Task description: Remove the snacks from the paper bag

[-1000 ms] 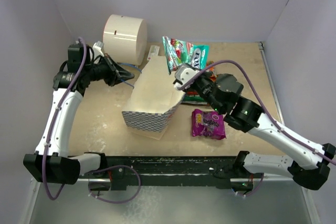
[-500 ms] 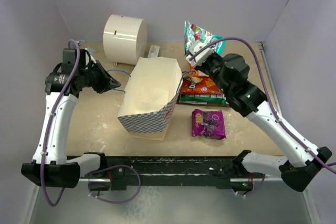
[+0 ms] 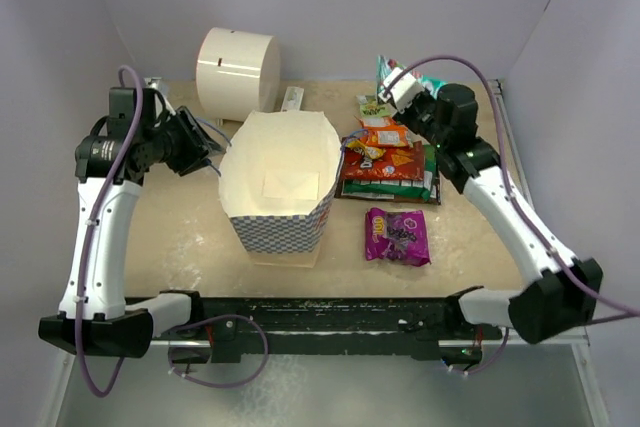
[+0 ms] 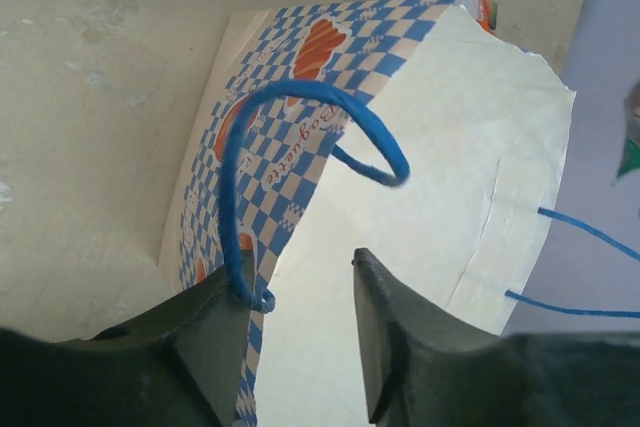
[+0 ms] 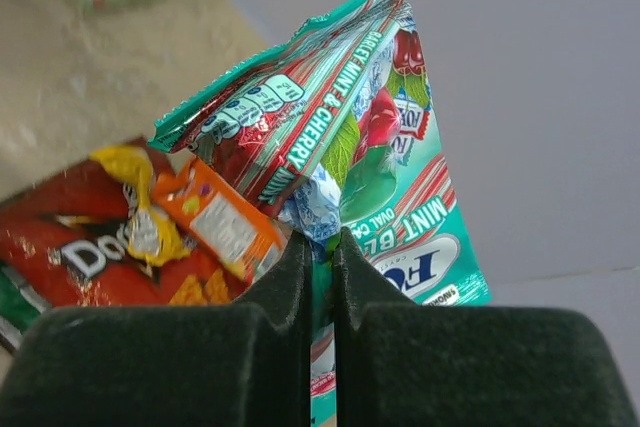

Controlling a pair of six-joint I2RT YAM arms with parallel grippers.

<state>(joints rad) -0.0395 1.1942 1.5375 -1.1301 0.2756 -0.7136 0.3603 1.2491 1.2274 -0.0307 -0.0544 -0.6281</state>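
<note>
The blue-and-white checkered paper bag [image 3: 285, 227] stands upright mid-table, mouth open, cream lining showing. My left gripper [image 3: 207, 147] hangs open at its left rim; in the left wrist view the blue cord handle [image 4: 300, 112] loops loose against the left finger [image 4: 215, 332], with the bag [image 4: 440, 177] behind the gap. My right gripper [image 3: 404, 93] is up at the back right, shut on a teal mint packet [image 5: 420, 197], [image 3: 384, 68]. Below it lie an orange packet [image 3: 384, 133], a red-orange packet [image 3: 385, 165] and a purple packet [image 3: 398, 235].
A big cream cylinder [image 3: 238, 71] stands at the back left, a small white-and-red box [image 3: 292, 99] beside it. Grey walls close in the table at the back and both sides. A green packet [image 3: 374, 105] lies behind the pile.
My left gripper has opened and let go of the bag's handle; the bag has come upright. My right arm has carried the teal packet from above the bag to the back right.
</note>
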